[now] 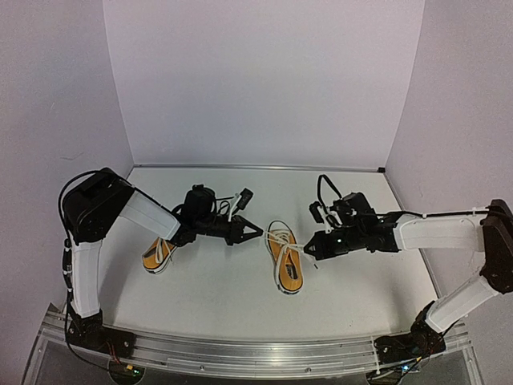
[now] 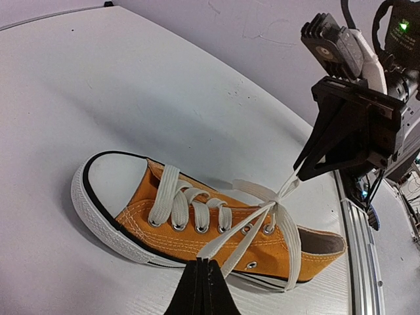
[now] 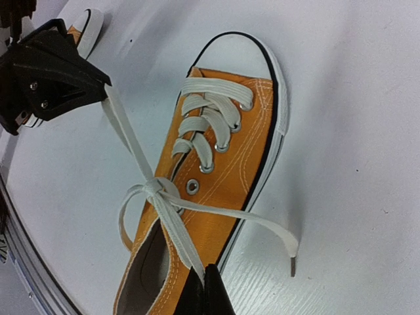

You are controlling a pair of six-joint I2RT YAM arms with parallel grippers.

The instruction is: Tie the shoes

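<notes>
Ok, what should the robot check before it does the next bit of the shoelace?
1. Left claw shut on the lace: ok.
2. Right claw shut on the lace: ok.
3. First knot made on the middle shoe: ok.
4. Bow finished: not ok, one lace end lies loose on the table.
5. Other shoe tied: cannot tell, the left arm half hides it.
</notes>
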